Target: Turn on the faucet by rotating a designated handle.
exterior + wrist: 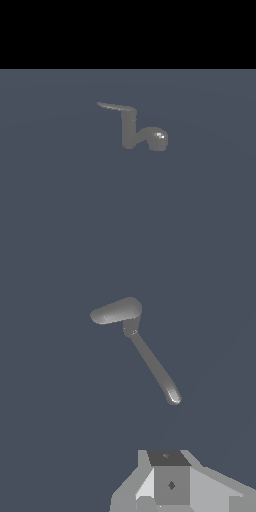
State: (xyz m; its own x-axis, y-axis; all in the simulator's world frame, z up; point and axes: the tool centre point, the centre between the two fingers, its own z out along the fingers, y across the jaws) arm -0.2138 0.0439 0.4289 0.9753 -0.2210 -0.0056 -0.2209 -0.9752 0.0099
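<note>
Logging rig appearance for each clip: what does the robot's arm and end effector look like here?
Only the wrist view shows any of it: the end effector is a blocky, faceted body in light and mid grey, with a darker grey top panel and a small dark diamond mark on its front face. No cables or fingertips show. The exterior view shows no arm.

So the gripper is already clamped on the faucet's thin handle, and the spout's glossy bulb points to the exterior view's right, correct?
Not quite. In the wrist view the gripper is apart from the handle, not touching it. The exterior view shows no gripper at the faucet. The bulb does point to the exterior view's right.
</note>
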